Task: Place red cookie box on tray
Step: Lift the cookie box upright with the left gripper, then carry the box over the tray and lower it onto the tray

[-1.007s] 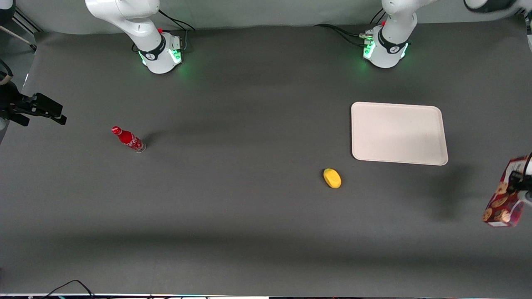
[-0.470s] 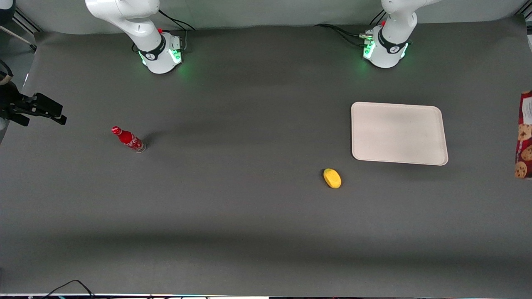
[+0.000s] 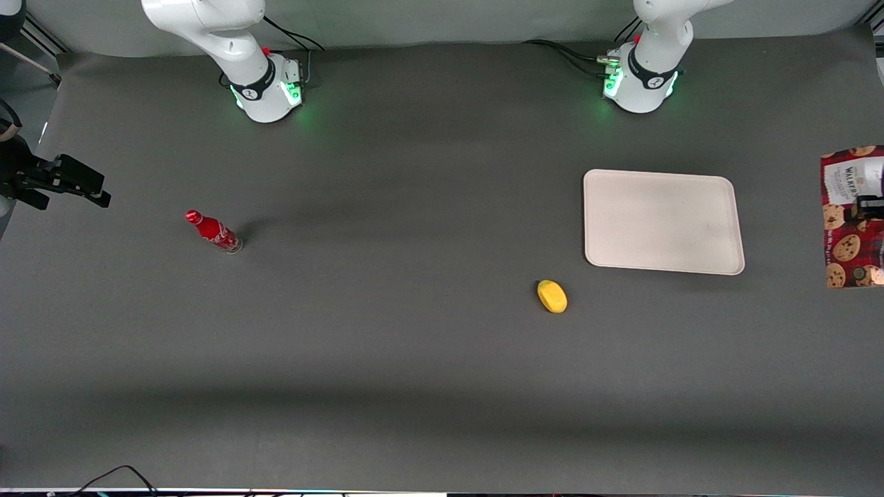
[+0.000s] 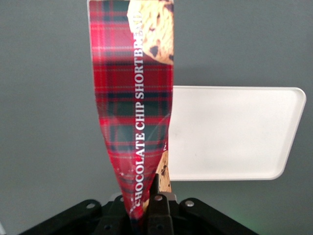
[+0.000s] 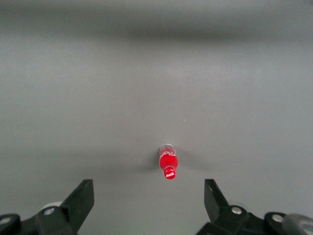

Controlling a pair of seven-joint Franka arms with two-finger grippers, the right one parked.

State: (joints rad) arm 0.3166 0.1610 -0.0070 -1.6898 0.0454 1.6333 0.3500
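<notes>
The red cookie box [image 3: 846, 228], a tartan carton printed with chocolate-chip cookies, hangs in the air at the working arm's end of the table. Its white label end points away from the front camera. My left gripper [image 3: 869, 209] is shut on it. In the left wrist view the fingers [image 4: 160, 193] pinch the box [image 4: 134, 98] at its near end, and it stretches away from the camera. The beige tray [image 3: 663, 221] lies flat on the table beside the box, toward the parked arm's end. Part of the tray [image 4: 230, 132] shows past the box's edge.
A yellow lemon-like object [image 3: 552, 296] lies just nearer the front camera than the tray. A small red bottle [image 3: 214, 232] stands toward the parked arm's end, also in the right wrist view [image 5: 168, 164]. The two arm bases [image 3: 639, 83] stand at the table's back edge.
The box has been lifted higher and carried almost out of frame, then back in toward the tray. Its broad printed face now shows to the front camera.
</notes>
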